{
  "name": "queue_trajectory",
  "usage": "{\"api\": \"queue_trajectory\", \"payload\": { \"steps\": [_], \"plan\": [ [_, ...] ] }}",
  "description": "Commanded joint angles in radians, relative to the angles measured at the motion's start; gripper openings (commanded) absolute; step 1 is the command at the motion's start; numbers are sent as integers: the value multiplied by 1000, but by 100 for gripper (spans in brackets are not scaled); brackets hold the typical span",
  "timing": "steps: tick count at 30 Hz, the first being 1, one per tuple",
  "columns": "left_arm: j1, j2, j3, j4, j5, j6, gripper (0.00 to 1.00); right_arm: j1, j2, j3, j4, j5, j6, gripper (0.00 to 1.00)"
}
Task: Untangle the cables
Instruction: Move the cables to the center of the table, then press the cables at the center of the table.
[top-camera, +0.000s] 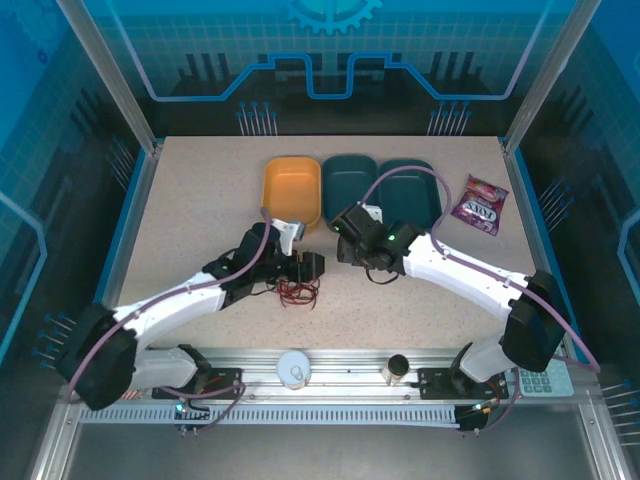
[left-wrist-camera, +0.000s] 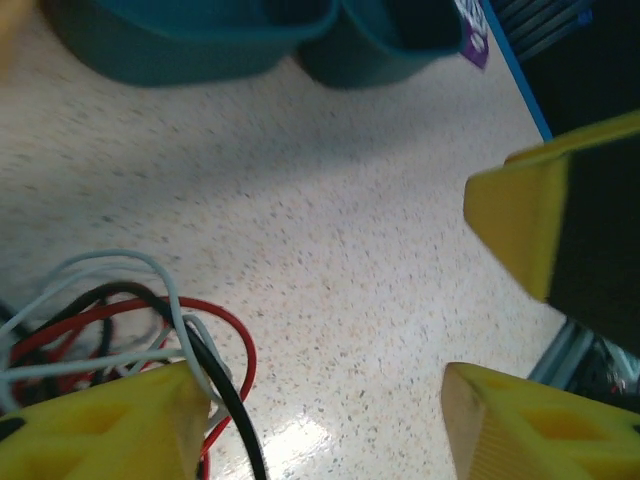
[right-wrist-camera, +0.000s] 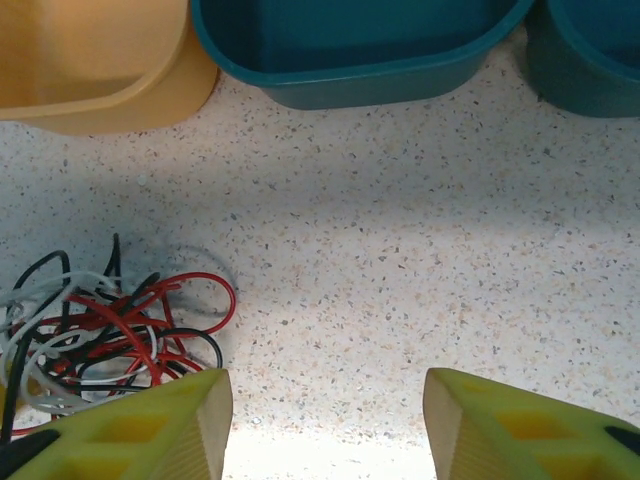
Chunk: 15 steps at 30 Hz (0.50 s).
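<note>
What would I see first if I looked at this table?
The messy tangle of red, white and black cables, lying in the middle of the table. Behind it stand an orange bin and two teal bins in a row, with a purple candy bag to their right.

A: Top cam is looking down from high over the near edge, covering the speckled beige tabletop (top-camera: 200, 210).
B: Wrists?
A: Both are riding low and close to it. Right one is facing the dark teal plastic tubs (right-wrist-camera: 380, 85) at the far side; left one is angling far-right. Both are catching the thin red, white and black cables (right-wrist-camera: 115, 335) and those tubs.
</note>
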Motion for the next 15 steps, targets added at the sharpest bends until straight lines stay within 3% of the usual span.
{"api": "queue_trajectory", "payload": {
  "steps": [1, 4, 10, 15],
  "plan": [
    [26, -98, 28, -187, -195, -46, 74, 31, 1, 14, -39, 25, 20, 54],
    [85, -165, 11, -276, -233, -118, 82, 61, 38, 53, -39, 9, 11, 53],
    [228, -241, -70, -299, -159, -198, 82, 101, 139, 143, -18, -77, -8, 51],
    [275, -209, -81, -341, -153, -214, 83, 110, 208, 173, 30, -161, -7, 45]
  ]
}}
